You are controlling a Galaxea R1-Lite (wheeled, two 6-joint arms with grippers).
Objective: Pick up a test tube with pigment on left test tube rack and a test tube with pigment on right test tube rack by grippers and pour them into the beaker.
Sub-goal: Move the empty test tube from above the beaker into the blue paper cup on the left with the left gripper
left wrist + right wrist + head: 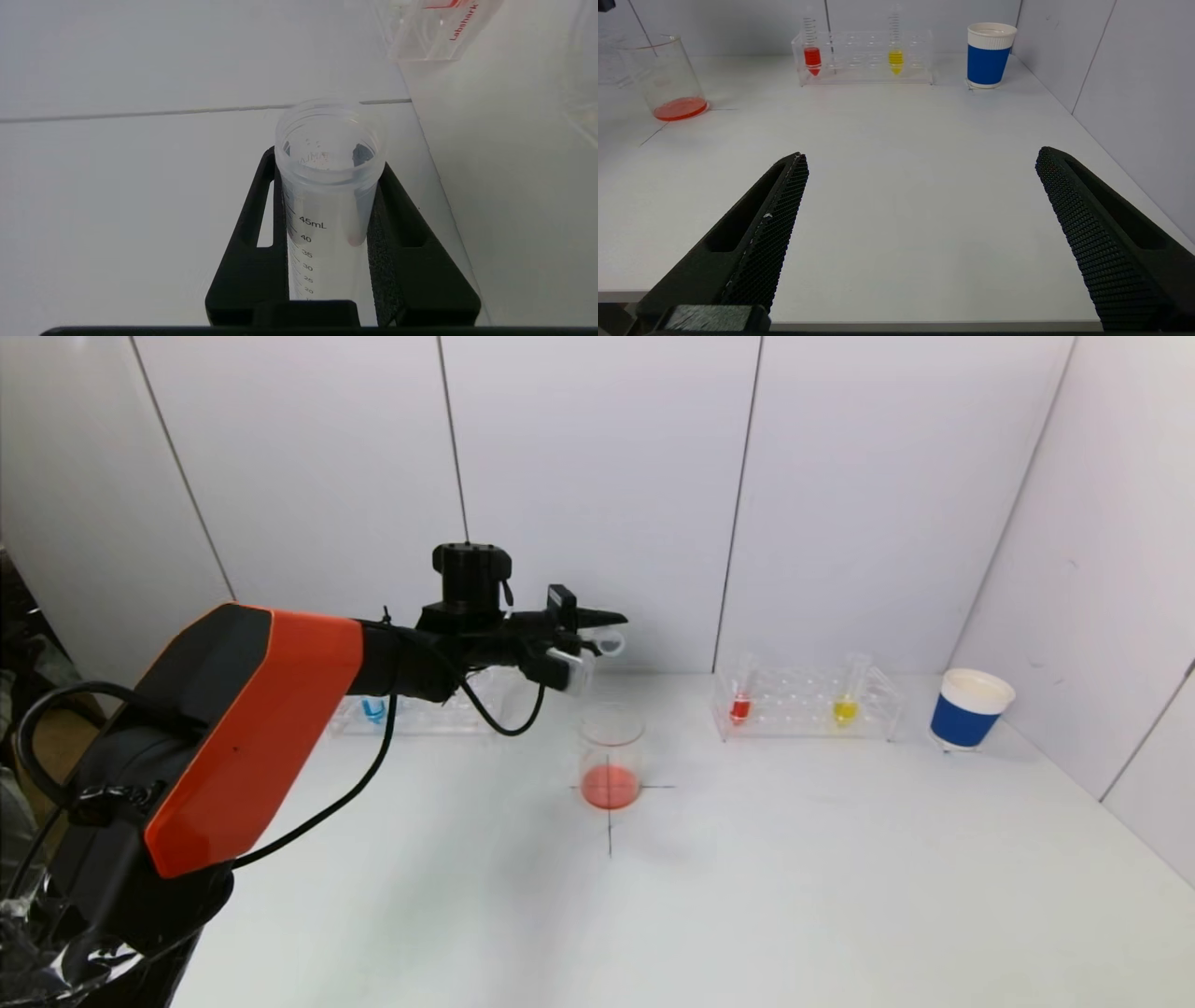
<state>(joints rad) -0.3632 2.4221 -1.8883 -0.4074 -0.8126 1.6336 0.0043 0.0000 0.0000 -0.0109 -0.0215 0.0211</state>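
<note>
Head view: my left gripper (597,633) fingers clench a nearly drained test tube (586,658) above the beaker (611,756); right gripper (920,233) fingers released. Leftover drops could land on the desk (747,877) if I swing away tilted.

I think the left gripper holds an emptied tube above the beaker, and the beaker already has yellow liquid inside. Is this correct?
Not quite: the liquid in the beaker is red, not yellow, as the head view shows. The rest holds: the left gripper holds an emptied tube above the beaker.
</note>
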